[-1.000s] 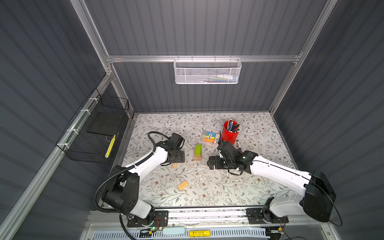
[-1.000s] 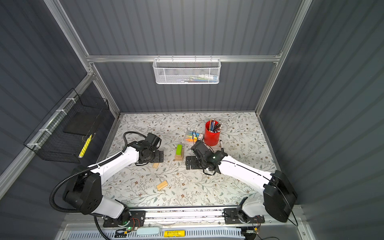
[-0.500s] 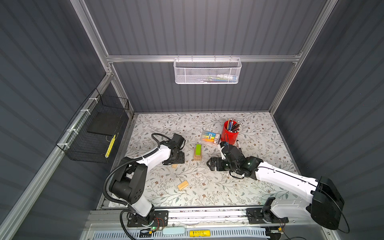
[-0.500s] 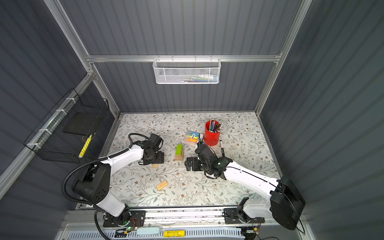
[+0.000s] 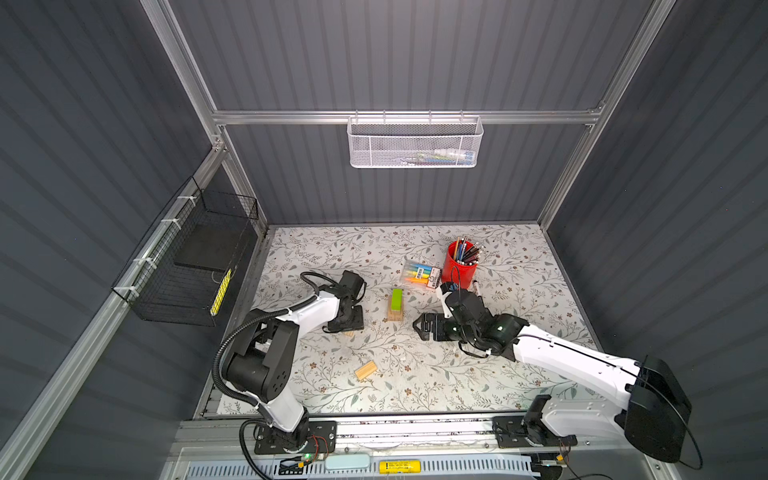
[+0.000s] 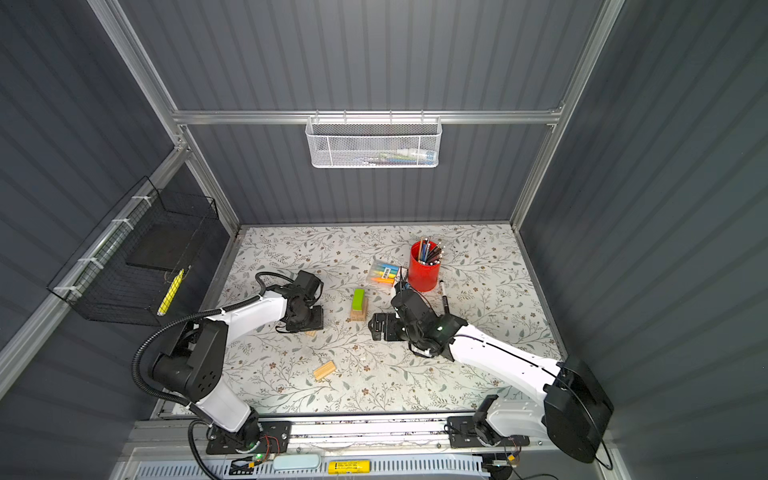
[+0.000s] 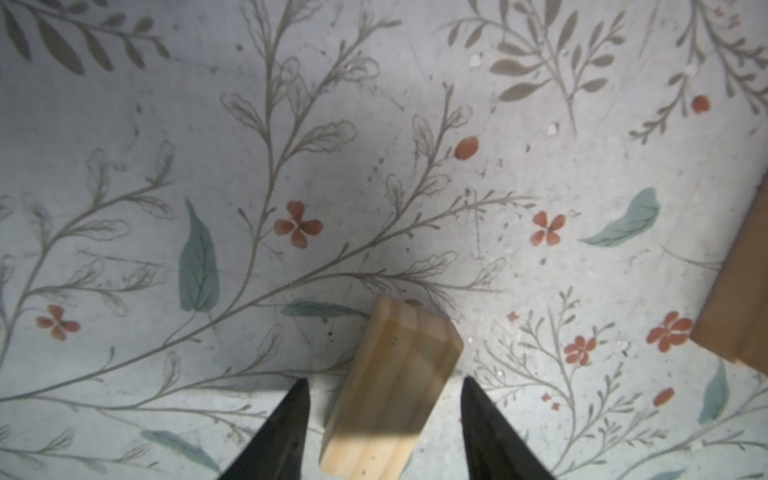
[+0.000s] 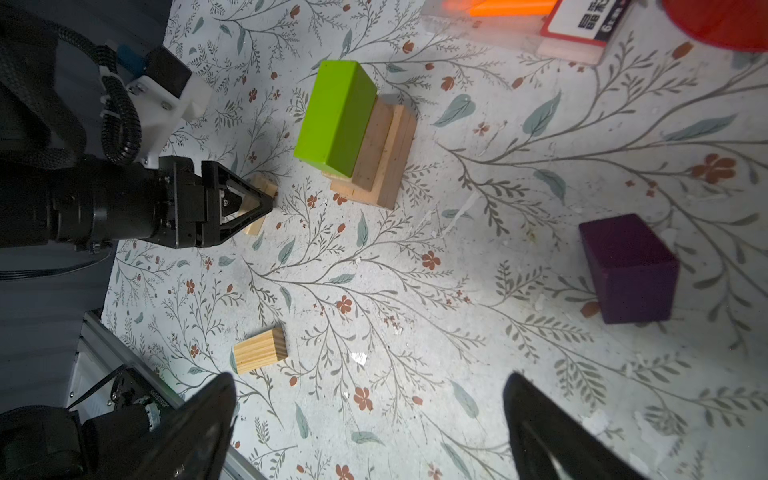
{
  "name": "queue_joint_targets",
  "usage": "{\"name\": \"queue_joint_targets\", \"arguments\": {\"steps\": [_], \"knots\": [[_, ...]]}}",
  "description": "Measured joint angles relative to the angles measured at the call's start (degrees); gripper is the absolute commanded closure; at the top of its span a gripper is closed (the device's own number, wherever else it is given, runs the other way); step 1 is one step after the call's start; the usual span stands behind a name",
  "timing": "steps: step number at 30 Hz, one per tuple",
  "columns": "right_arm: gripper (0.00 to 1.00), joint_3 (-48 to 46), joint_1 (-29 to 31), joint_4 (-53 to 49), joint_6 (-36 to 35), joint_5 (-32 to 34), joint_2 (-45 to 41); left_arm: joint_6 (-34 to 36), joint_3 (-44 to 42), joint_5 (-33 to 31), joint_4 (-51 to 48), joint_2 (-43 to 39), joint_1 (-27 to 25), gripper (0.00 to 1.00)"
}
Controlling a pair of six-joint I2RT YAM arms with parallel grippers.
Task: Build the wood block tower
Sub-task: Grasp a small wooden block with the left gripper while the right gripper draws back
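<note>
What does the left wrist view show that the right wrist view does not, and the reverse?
Only left wrist: gaps on both sides between the tan block and the left gripper. Only right wrist: the green block atop the tower, the purple block, a loose tan block. Both: the tan block, the floral table, perhaps the tower's edge.

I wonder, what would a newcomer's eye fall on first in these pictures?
The lime green block topping a stack of tan blocks mid-table stands out first, then the red pencil cup behind it to the right. Left of the stack, the left claw straddles a loose tan block with open jaws.
</note>
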Motion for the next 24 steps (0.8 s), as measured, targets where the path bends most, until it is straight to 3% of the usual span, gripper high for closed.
{"name": "queue_joint_targets", "arguments": {"steps": [11, 24], "knots": [[0.01, -0.1, 0.0, 0.5, 0.0, 0.0, -0.5, -1.5, -0.7, 1.8, 0.0, 0.4, 0.0, 0.61], [0.01, -0.1, 0.0, 1.2, 0.0, 0.0, -0.5, -3.2, 2.0, -0.4, -1.1, 2.9, -0.5, 0.67]]}}
